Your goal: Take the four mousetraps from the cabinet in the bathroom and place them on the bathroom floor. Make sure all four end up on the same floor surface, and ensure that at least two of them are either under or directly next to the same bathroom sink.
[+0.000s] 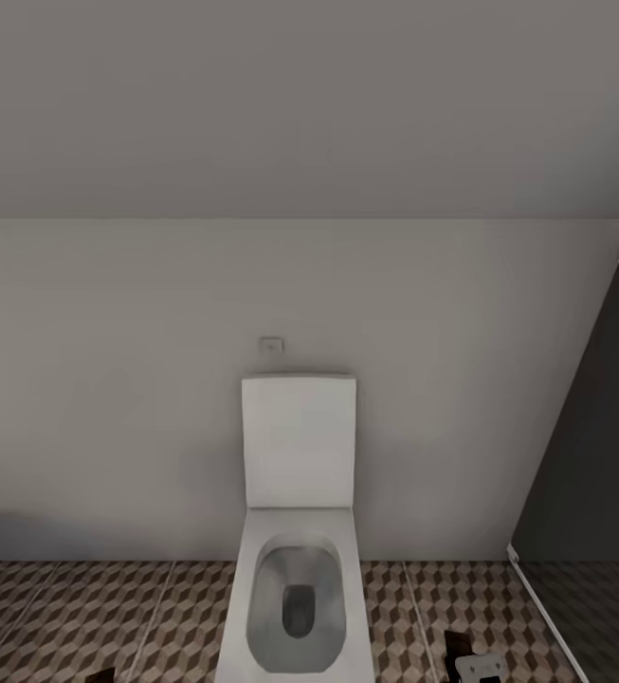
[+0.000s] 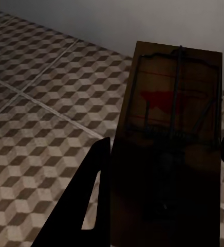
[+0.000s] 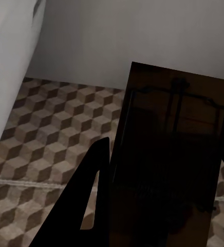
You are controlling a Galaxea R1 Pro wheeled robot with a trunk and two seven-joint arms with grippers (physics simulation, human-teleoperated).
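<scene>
Left gripper point(image 2: 163, 170) is clamped on a mousetrap point(image 2: 168, 134), carried flat above the bathroom floor point(image 2: 45, 128), likely so it can be set down level on the tiles. It's a dark-brown slab with wire spring and a red mark. Head view: an open white toilet point(image 1: 298, 569) against the wall. Right gripper point(image 3: 166, 175) pinches a second mousetrap point(image 3: 173, 154) over the same cube-patterned tiles, beside a white fixture point(image 3: 9, 67).

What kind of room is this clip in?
A bathroom, almost certainly. A white toilet with its lid up stands against a plain wall, with a small flush plate above it. The floor is tiled in a brown-and-beige cube pattern, and a dark glass-like partition stands at the right.
</scene>
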